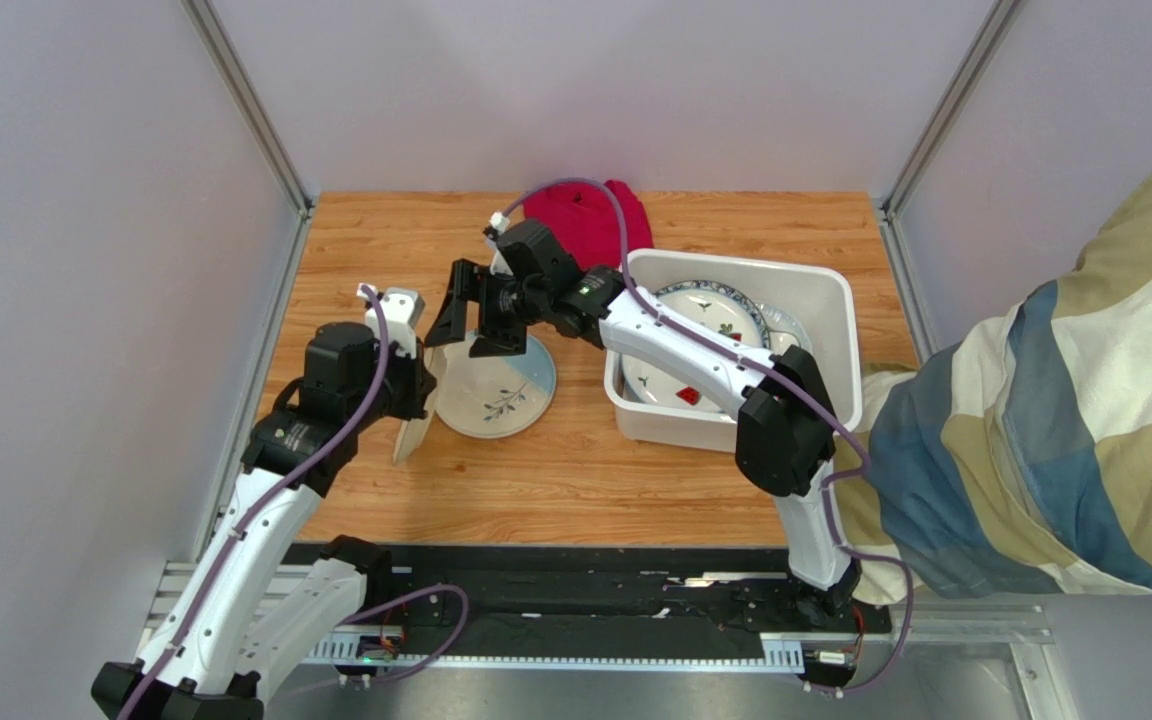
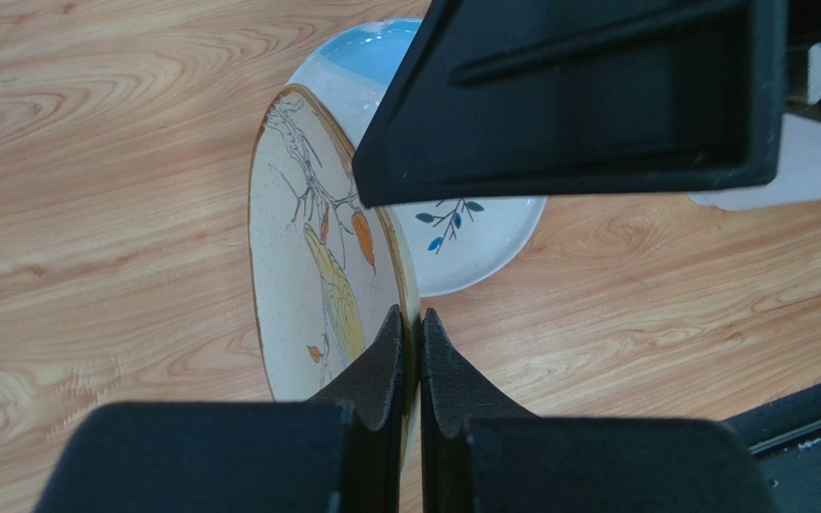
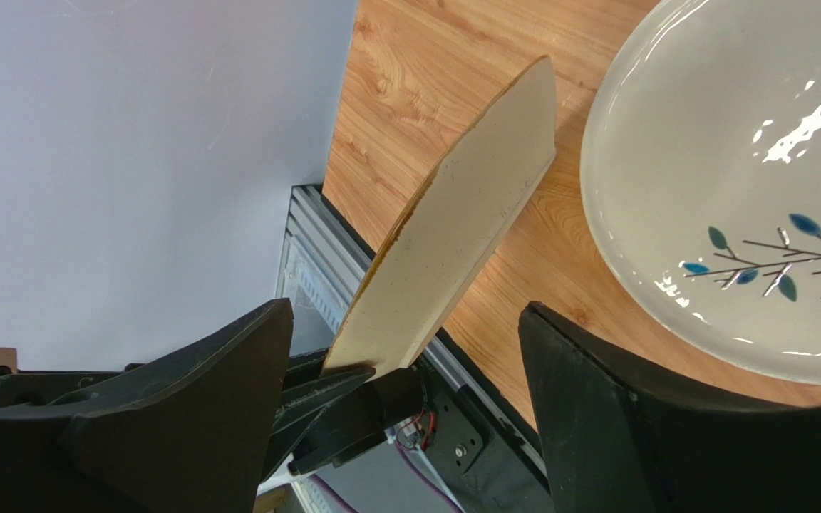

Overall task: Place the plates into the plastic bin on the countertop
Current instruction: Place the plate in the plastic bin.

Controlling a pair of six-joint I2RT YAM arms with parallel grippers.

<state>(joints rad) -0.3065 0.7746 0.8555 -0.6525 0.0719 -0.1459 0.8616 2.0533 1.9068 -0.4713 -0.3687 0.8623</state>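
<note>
Cream plate (image 2: 313, 289): brown rim, yellow bird, orange leaves. White plate (image 2: 484, 237): blue sprig. Red cloth (image 1: 579, 225).

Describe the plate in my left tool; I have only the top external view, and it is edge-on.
Observer: The left tool is shut on the rim of a cream round brown-edged ceramic plate, painted with a bird on a branch.
Operator: Check the right tool.
Observer: The right tool is open; that plate's plain back faces it, untouched.
Operator: Report the other plate.
Observer: The white round glossy plate with leaf sprigs carries a light-blue patch.

Bird plate (image 2: 318, 289) on edge, sprig plate (image 1: 495, 387) flat on ctr (image 1: 612, 480); other plates (image 1: 710, 315) in bin (image 1: 672, 432).
</note>
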